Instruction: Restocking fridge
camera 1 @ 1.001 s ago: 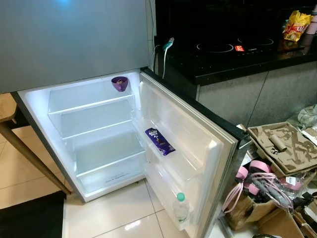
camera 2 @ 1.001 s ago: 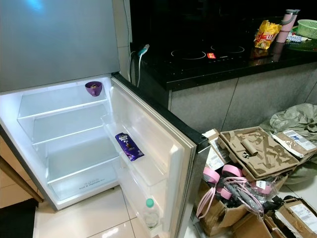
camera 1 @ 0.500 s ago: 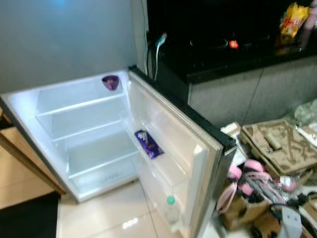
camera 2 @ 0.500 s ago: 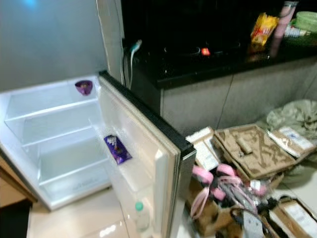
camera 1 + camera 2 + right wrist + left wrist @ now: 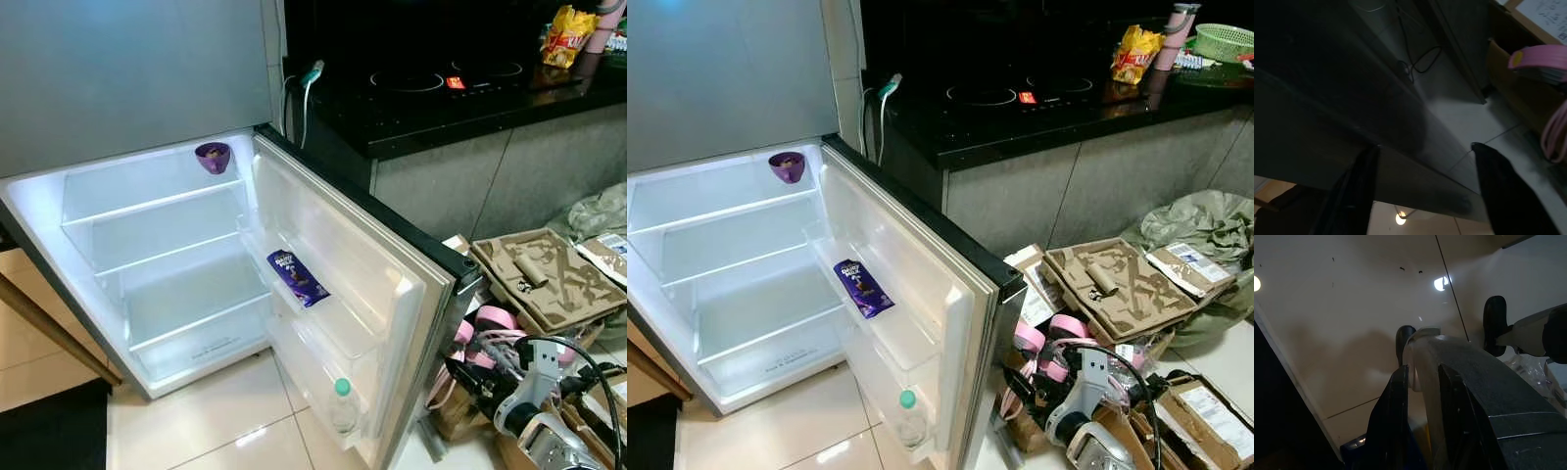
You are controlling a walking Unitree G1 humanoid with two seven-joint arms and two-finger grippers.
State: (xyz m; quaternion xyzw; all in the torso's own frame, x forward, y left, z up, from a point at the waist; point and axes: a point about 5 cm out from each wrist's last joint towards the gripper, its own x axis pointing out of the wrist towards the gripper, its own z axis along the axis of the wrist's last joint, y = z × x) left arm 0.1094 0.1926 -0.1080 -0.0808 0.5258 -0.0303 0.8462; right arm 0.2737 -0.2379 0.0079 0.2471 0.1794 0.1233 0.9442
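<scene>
The fridge stands open and lit, its glass shelves almost bare. A purple cup sits at the right end of the top shelf. The open door swings toward me; a purple chocolate bar lies in its middle bin and a green-capped water bottle stands in the lowest bin. My right arm shows low on the right, beside the door's outer edge. My right gripper is open, facing the door's dark outer side. My left gripper hangs over pale floor, partly open, with an unclear blue and yellow patch at its base.
A black counter with a cooktop runs right of the fridge, a yellow snack bag on it. Cardboard packing, boxes and pink straps clutter the floor on the right. A wooden leg and dark mat lie left.
The camera has swung so the whole scene sits further left. My right arm has come up into view at the lower right. The fridge contents have not moved.
</scene>
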